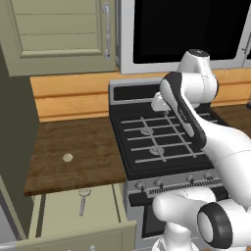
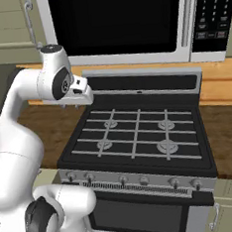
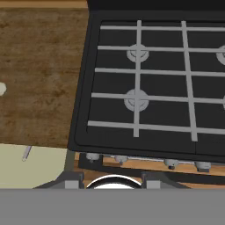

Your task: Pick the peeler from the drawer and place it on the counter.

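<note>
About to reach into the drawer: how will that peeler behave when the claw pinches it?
The peeler looks like thin metal, so probably stiff and light. Its slim handle lies flat on the drawer floor, so the fingers may slide off it. The looped head should stop it rolling far.

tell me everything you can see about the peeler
The peeler is a small, slim silver-grey utensil that looks like metal, with a rounded loop head on a thin straight handle. It lies flat on the plain floor of the open drawer, head toward the counter edge, handle toward the drawer front. Nothing else touches it. The hand view catches a sliver of it.
</note>
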### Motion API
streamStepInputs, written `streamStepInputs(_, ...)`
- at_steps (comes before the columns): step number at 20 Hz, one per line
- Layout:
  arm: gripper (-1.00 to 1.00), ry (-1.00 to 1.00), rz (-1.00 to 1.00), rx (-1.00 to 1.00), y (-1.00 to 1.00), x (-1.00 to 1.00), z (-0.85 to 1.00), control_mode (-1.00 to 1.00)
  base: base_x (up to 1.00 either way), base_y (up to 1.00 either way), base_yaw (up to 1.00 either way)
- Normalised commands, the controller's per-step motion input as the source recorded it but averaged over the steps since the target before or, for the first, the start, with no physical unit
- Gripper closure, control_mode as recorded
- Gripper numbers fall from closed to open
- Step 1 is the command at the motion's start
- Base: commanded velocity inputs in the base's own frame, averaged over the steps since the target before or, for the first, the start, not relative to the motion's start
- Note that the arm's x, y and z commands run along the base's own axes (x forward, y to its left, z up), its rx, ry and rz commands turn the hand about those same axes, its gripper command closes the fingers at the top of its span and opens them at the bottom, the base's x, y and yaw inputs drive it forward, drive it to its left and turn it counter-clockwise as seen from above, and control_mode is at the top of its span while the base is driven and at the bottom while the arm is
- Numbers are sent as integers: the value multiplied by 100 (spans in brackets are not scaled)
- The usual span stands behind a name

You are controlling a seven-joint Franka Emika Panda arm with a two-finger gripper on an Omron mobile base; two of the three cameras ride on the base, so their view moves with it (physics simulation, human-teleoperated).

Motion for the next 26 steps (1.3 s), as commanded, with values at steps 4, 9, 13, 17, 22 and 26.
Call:
streamStepInputs(4, -100, 0, 0, 0, 0, -13, -12, -100, 0, 0, 0)
streamStepInputs(9, -100, 0, 0, 0, 0, -33, -31, -100, 0, 0, 0)
streamStepInputs(13, -100, 0, 0, 0, 0, -29, -34, -100, 0, 0, 0)
streamStepInputs(17, -100, -2, 7, 0, 3, -22, -30, -100, 0, 0, 0)
streamStepInputs(22, -100, -12, 10, 0, 37, -18, -30, -100, 0, 0, 0)
streamStepInputs(26, -100, -15, 12, 0, 49, -14, -25, -100, 0, 0, 0)
